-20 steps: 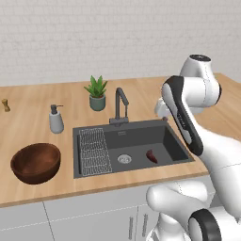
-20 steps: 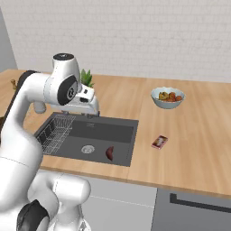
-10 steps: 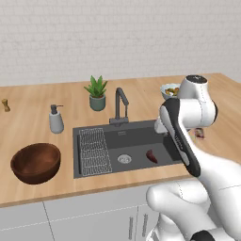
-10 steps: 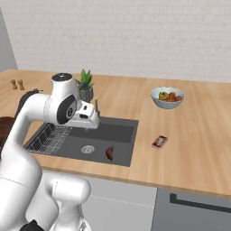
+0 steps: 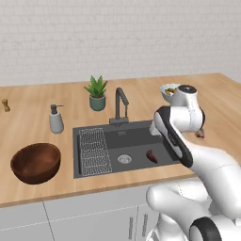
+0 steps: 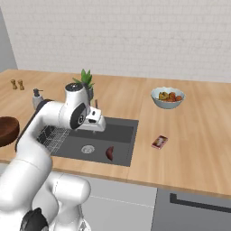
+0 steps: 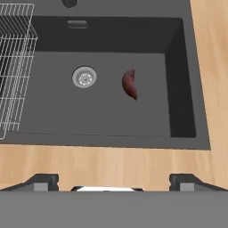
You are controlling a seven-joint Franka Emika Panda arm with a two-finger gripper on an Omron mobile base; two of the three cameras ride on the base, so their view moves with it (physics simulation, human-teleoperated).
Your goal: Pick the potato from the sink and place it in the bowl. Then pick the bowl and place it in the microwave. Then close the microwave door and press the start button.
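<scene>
potato [image 7: 129,83]: small dark reddish-brown oblong, lying on the floor of the sink [image 7: 53,111], just right of the round steel drain. Wire rack sits at the basin's left. bowl [image 5: 36,162]: dark brown wood, upright, empty, on worktop left of sink.

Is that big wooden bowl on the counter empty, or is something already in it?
Empty. The bowl shows only its glossy brown inside; the potato lies in the sink.

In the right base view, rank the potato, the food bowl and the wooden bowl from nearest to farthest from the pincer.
1. potato, in the sink just below the open pincer.
2. food bowl, to the right on the counter.
3. wooden bowl, at the left edge.
</scene>
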